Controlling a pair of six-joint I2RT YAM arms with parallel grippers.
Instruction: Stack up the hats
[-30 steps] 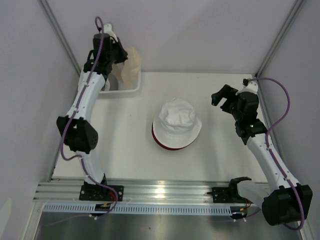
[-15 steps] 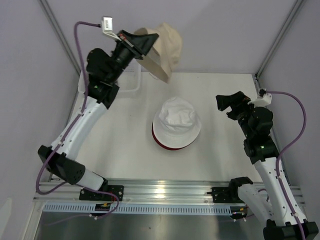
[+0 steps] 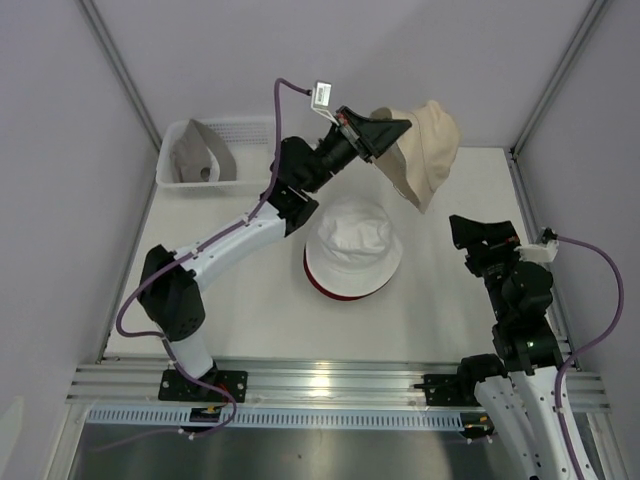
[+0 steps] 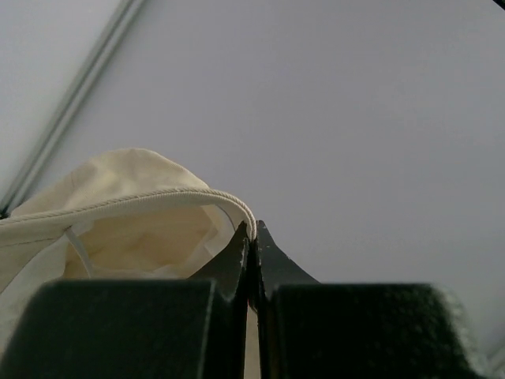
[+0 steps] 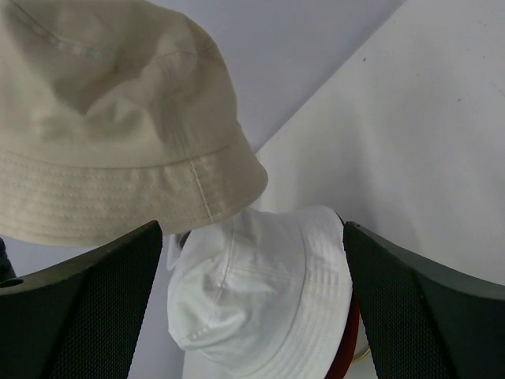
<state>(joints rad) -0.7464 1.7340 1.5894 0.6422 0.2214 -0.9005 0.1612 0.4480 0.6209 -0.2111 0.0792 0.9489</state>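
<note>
My left gripper (image 3: pixel 393 133) is shut on the brim of the beige hat (image 3: pixel 425 148) and holds it high in the air, up and to the right of the stack. The pinched brim shows in the left wrist view (image 4: pixel 158 197). The white hat (image 3: pixel 353 244) sits on the dark red hat (image 3: pixel 325 285) at the table's middle. The grey hat (image 3: pixel 203 157) lies in the basket at the back left. My right gripper (image 3: pixel 482 240) is open and empty, to the right of the stack. Its wrist view shows the beige hat (image 5: pixel 110 118) above the white hat (image 5: pixel 260 292).
The white mesh basket (image 3: pixel 240 128) stands at the back left corner. Grey walls close in the table on three sides. The aluminium rail (image 3: pixel 330 385) with the arm bases runs along the near edge.
My left arm has swung from over the basket to the right, carrying the beige hat high above the table. The grey hat in the basket is now uncovered. My right arm drew back towards the near edge.
</note>
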